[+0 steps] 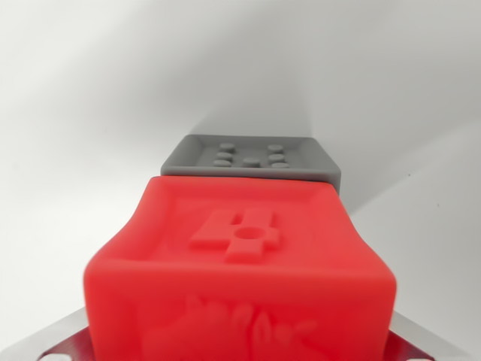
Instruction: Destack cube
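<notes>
A red cube [240, 263] fills the lower half of the wrist view, very close to the camera. Its top face carries a raised number 4, and its near face has a relief pattern. My gripper [239, 352] is shut on it. Only the metal finger parts [56, 342] show, at the bottom corners on either side of the cube, and the fingertips are hidden. Beyond the red cube a grey cube [252, 159] rests on the white surface. Its recessed top with raised dots is uncovered, and the red cube hides its near edge.
A plain white table surface [90, 113] surrounds both cubes. Soft shadows fall behind and to the right of the grey cube.
</notes>
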